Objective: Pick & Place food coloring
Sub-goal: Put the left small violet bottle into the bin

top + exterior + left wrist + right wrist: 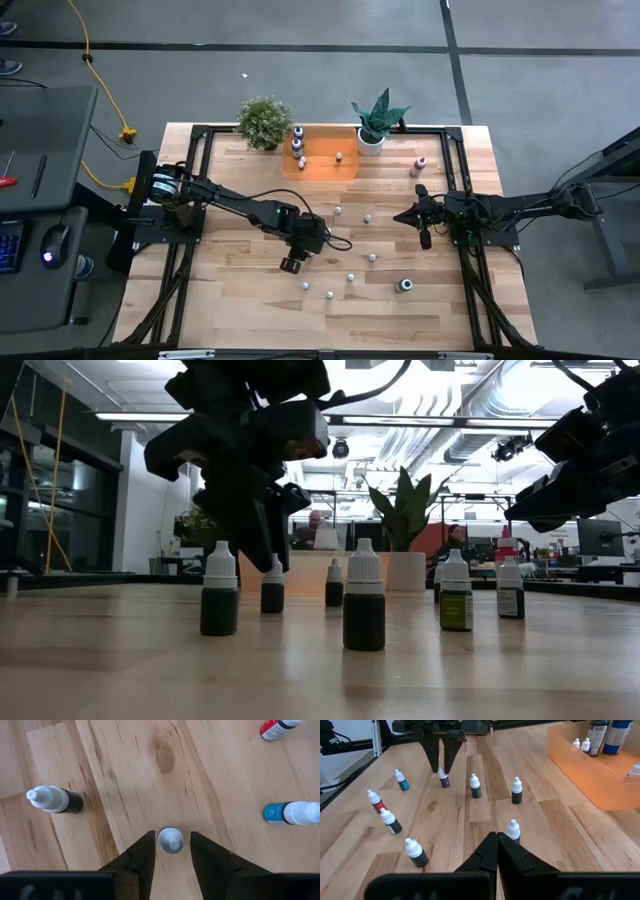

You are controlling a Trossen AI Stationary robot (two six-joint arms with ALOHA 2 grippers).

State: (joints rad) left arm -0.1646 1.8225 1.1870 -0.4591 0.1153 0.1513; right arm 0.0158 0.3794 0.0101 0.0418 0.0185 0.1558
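Several thumb-sized food coloring bottles with white caps stand upright on their bases on the wooden table [250, 310]. My left gripper [170, 834] is over the middle of the table, pointing steeply down, closing on one purple-labelled bottle [444, 780]. In the left wrist view only that bottle's cap shows. Others stand close by: a black one [55, 800], a blue one [292, 813] and a red one [275, 728]. My right gripper [496, 838] waits shut at the table's right side, a bottle [513, 829] just beyond its tips. My left gripper has the bottle's white cap [170, 841] between its two fingers [441, 762]. They come from above, slanting down, one on each side of the cap. The bottle stands upright with its base on the table.
An orange tray [345, 171] at the far middle holds a few bottles. Two potted green plants [265, 122] [378, 120] flank it. A pink bottle [419, 165] stands at the far right. Loose bottles [350, 277] dot the near middle. Bare wood lies at the near left.
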